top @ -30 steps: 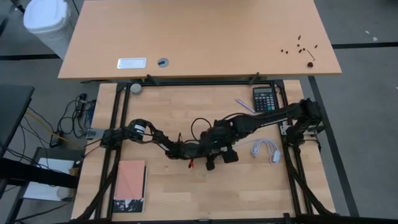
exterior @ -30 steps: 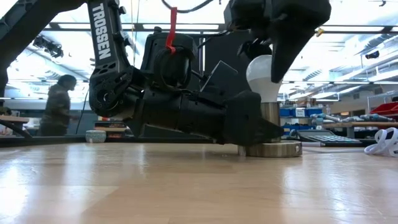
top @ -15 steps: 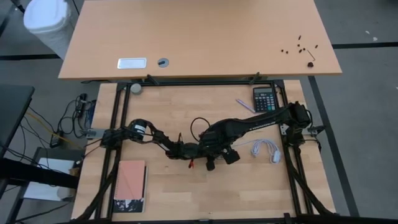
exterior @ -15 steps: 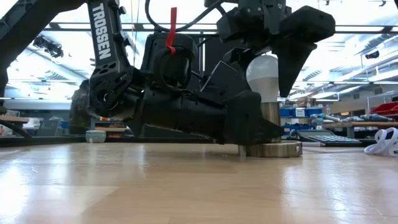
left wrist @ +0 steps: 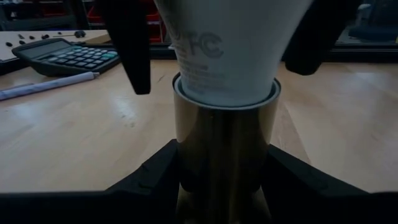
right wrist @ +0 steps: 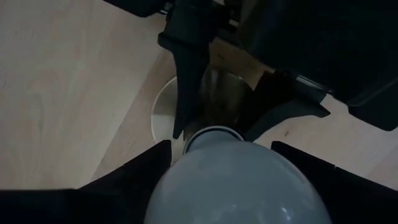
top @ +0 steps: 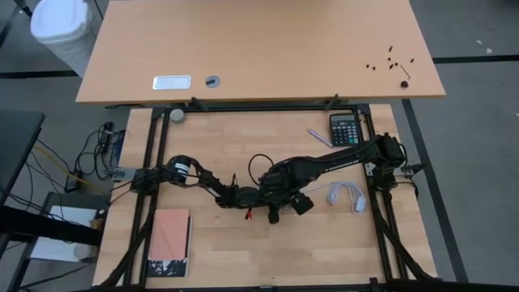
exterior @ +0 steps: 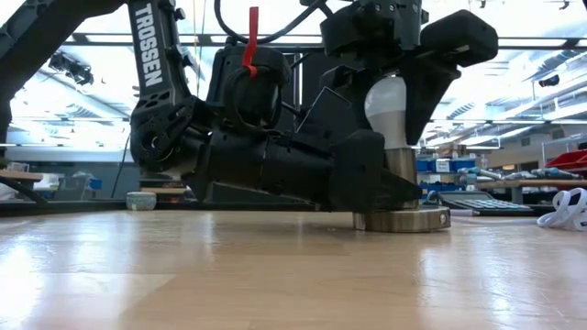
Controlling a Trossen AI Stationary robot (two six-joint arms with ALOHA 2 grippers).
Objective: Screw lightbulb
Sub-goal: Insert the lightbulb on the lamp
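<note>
The white lightbulb [exterior: 385, 101] stands upright with its neck in the brass column [left wrist: 217, 155] of the socket, whose round base disc [exterior: 404, 220] rests on the table. My left gripper [exterior: 385, 183] lies low and level, shut on that column. My right gripper [right wrist: 230, 180] points down over the bulb and is closing on its globe. In the high view both grippers meet near the table's middle [top: 272, 201], and the bulb is hidden beneath them. My left gripper pinches the socket's brass column [left wrist: 186, 168] between its two fingers, just above the base disc. It comes in level from the table's left. The socket stands upright with its disc on the table. My right gripper takes the bulb's globe [right wrist: 186, 186] between its two fingers, one on each side. The fingers [exterior: 424, 92] come from above, pointing down. The bulb stands upright, with its neck in the socket.
A white cord [top: 345, 193] lies to the right of the grippers. A calculator [top: 345, 128] and a pen [top: 319, 136] are at the far right. A pink notebook [top: 170, 242] lies near left. A second table [top: 259, 49] adjoins the far edge.
My right gripper has rolled about its downward axis above the bulb and sunk a little. Its fingers have closed in on the globe. The left gripper, the socket and the bulb have kept their place.
</note>
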